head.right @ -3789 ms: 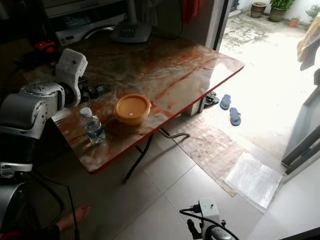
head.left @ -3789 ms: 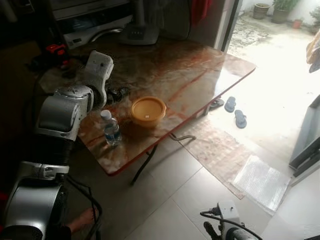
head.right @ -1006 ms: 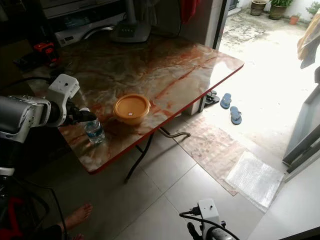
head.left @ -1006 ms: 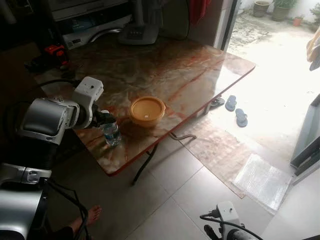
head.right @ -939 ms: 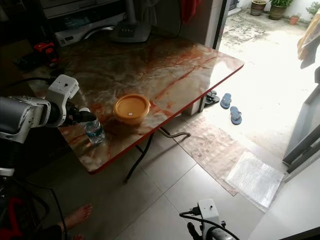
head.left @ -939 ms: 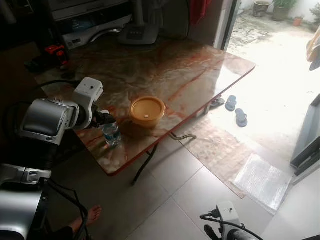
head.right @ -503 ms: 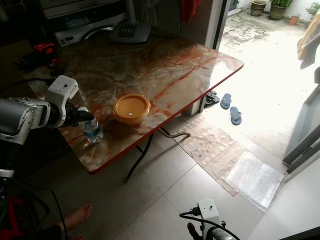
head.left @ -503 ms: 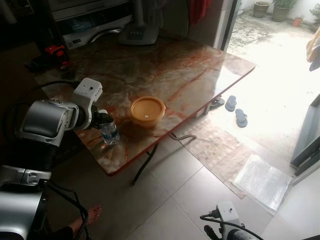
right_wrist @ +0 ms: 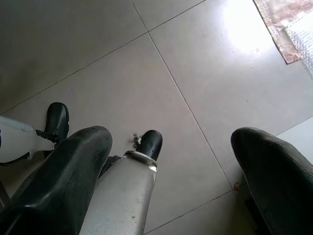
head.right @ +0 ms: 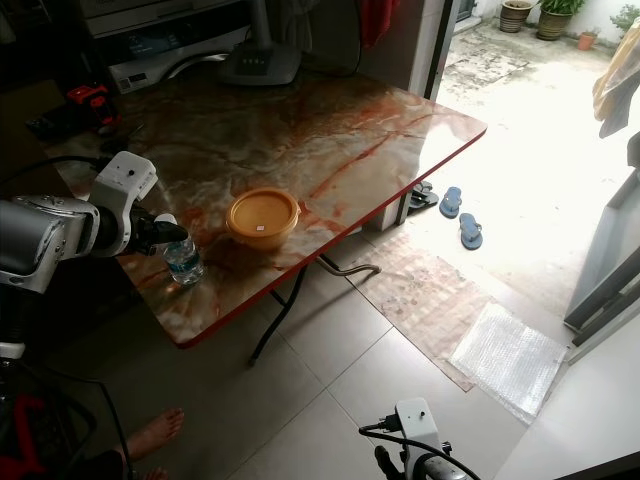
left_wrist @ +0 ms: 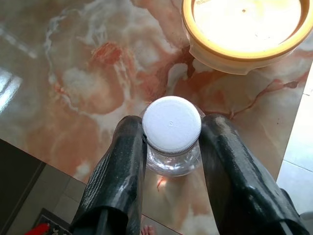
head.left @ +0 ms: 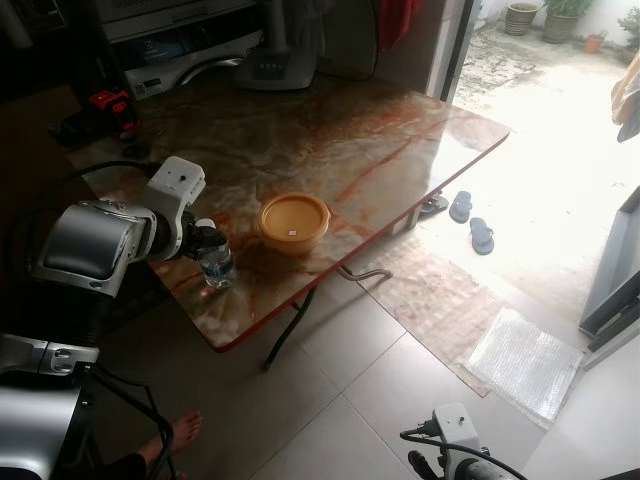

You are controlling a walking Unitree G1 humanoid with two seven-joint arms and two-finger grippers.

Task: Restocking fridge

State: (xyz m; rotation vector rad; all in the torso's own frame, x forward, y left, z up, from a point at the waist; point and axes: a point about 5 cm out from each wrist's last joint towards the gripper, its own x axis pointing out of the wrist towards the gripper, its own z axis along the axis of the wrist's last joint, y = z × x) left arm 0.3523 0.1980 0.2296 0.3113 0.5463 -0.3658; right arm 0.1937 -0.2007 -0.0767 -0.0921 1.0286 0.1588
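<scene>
a marbled orange-brown tabletop (head.left: 330, 130) is seen in a dim room beside a bright doorway, with a tiled floor (head.left: 380, 390) below. a small water bottle (head.left: 216, 267) is stood upright near the tabletop's front edge, just beside an orange lidded bowl (head.left: 294, 221). the bottle's white cap (left_wrist: 171, 125) is gripped between the fingers of the left tool (left_wrist: 171, 147). the right tool (right_wrist: 171, 171) is hung low over the floor, fingers spread wide and holding nothing.

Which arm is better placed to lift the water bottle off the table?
Left. The left gripper already has its fingers on either side of the water bottle, just under the cap. The right gripper hangs open over the floor.
</scene>
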